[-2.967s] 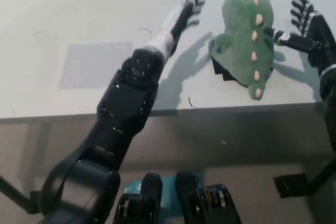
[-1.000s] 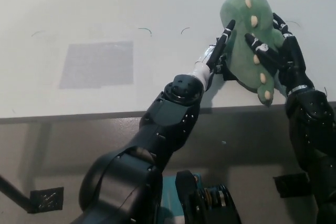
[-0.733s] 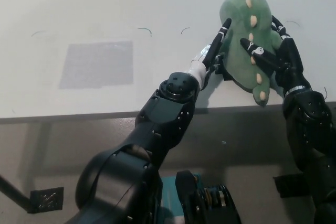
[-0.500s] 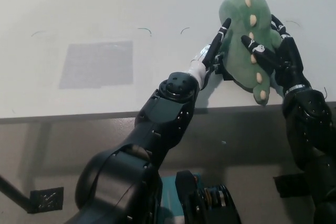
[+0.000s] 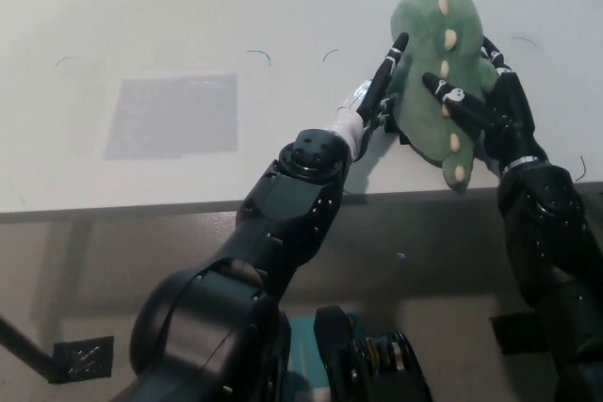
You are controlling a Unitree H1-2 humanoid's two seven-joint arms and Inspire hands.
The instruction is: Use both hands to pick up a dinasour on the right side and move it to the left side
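Two hands press on one green plush dinosaur [image 5: 435,63] near the front right edge of the pale worktop [image 5: 170,35], the toy's soft rounded body marked by a row of cream spikes running down its back towards a narrower end that points at the front edge. The left hand [image 5: 377,96] lies flat against the toy's left flank with its fingers stretched straight up along it, while the black right hand [image 5: 485,101] cups the opposite flank with fingers spread over the plush, one reaching across near the spikes. A grey rectangular patch [image 5: 172,115] sits well apart towards the worktop's left side.
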